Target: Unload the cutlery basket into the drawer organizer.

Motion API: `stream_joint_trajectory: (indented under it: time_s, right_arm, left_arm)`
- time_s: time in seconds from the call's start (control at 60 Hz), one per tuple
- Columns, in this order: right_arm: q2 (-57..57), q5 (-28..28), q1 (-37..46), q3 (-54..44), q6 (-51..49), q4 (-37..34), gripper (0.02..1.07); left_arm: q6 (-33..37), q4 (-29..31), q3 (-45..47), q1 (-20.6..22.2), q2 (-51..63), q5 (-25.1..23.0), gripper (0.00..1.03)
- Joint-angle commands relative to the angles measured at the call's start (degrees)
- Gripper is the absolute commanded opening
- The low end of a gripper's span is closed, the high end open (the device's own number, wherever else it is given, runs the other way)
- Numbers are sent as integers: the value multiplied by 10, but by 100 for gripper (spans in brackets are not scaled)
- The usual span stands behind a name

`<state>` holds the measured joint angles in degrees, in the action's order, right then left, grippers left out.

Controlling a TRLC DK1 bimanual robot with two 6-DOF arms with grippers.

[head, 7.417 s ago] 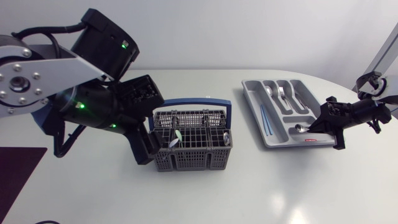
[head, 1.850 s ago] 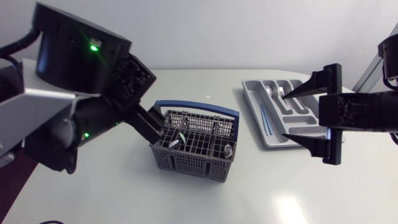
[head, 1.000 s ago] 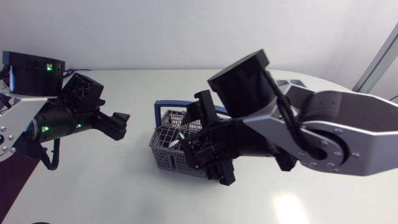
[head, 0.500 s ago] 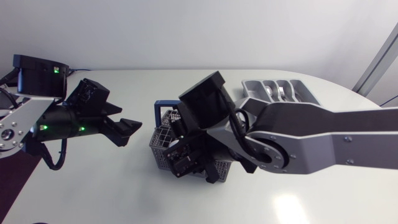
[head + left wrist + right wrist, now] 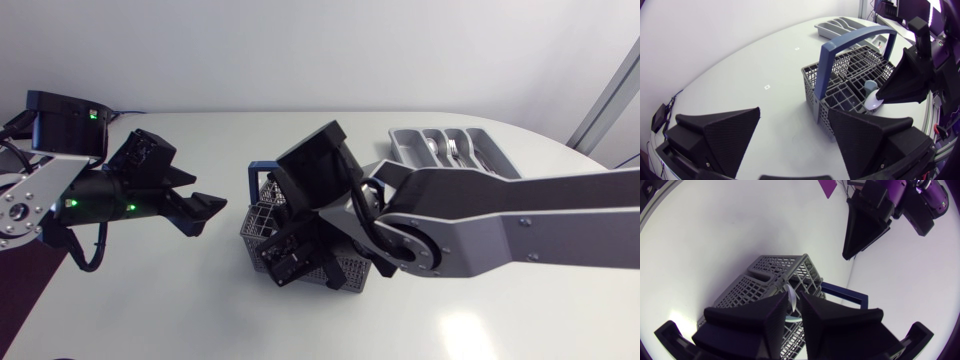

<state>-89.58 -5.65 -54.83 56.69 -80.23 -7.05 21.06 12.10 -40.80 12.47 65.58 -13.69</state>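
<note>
The grey cutlery basket (image 5: 350,268) with a blue handle (image 5: 850,40) stands mid-table. My right arm reaches across from the right and covers most of it. The right gripper (image 5: 793,301) points down into a basket corner, shut on a pale-handled utensil (image 5: 791,311), also seen from the left wrist as the utensil (image 5: 873,102) at the right gripper (image 5: 883,95). My left gripper (image 5: 205,198) hovers open and empty left of the basket (image 5: 840,95); its fingers (image 5: 720,132) stand wide apart. The grey drawer organizer (image 5: 400,147) lies at the back right with cutlery in it.
The organizer (image 5: 824,30) lies beyond the basket as seen from my left wrist. Bare white table (image 5: 180,300) stretches in front of and to the left of the basket. My left gripper (image 5: 865,222) hangs beyond the basket (image 5: 747,287) in the right wrist view.
My right arm has moved up and over the basket and its fingers have closed in on the pale utensil. The left gripper has edged slightly away from the basket and stays open.
</note>
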Motion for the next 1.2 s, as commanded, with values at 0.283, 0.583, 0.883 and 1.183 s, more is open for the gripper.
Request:
stream_joint_trajectory:
  time_s: [0.283, 0.583, 0.883, 1.183]
  right_arm:
    - [-24, -12, -5, 23, -27, 6, 12]
    - [0, -17, -6, 18, -30, -9, 8]
    - [37, -32, -15, 10, -31, -17, 8]
    - [85, -48, -20, -17, -34, -16, 8]
  left_arm:
    - [15, 8, -1, -9, 3, -16, 99]
    - [17, 17, -1, -9, -10, -17, 99]
    - [15, 26, 2, -5, -27, -17, 99]
    - [11, 35, 3, 5, -39, -16, 99]
